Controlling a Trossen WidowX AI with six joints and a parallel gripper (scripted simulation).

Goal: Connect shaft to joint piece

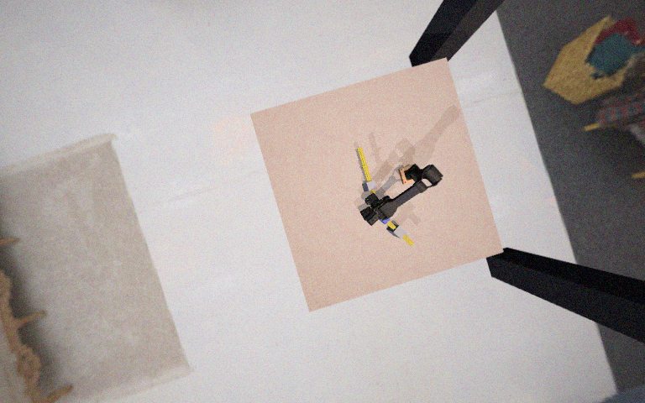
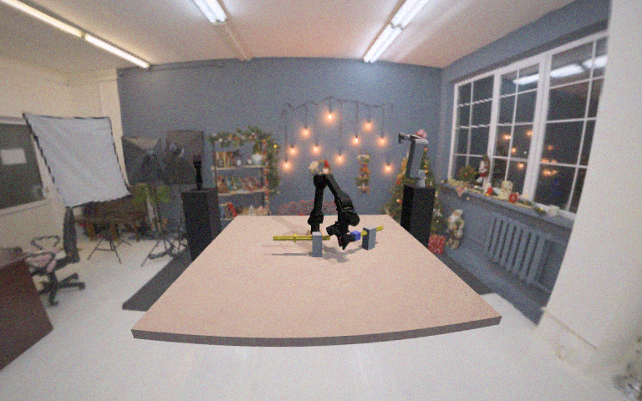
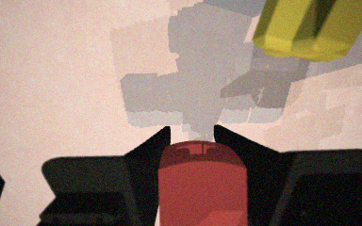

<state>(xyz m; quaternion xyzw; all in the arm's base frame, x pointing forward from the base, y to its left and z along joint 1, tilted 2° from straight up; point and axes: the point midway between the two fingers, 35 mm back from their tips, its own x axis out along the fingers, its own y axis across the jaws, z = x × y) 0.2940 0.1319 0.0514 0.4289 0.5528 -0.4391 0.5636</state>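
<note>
The gripper point(image 3: 192, 136) point(image 2: 344, 246) is shut on the red joint piece point(image 3: 203, 193), which fills the space between its fingers in the wrist view. A blue hinge part point(image 1: 385, 221) point(image 2: 354, 236) shows between the gripper and the first shaft point(image 1: 407, 239) point(image 2: 379, 228), which is yellow and held in its grey block point(image 1: 396, 231) point(image 2: 369, 239). The long yellow second shaft point(image 1: 363, 161) point(image 2: 283, 238) runs through the other grey block point(image 1: 369, 185) point(image 2: 317, 246). Its near end point(image 3: 306, 44) is at the wrist view's upper right, apart from the joint piece. The opening's direction is hidden.
The pinkish table top point(image 1: 309, 265) point(image 2: 308, 302) carries both blocks. The arm's base, with an orange part point(image 1: 404, 174), stands behind the blocks. The black arm reaches over between them, with its shadows on the table. Dark pedestals point(image 2: 201, 222) point(image 2: 417, 212) stand beyond the table.
</note>
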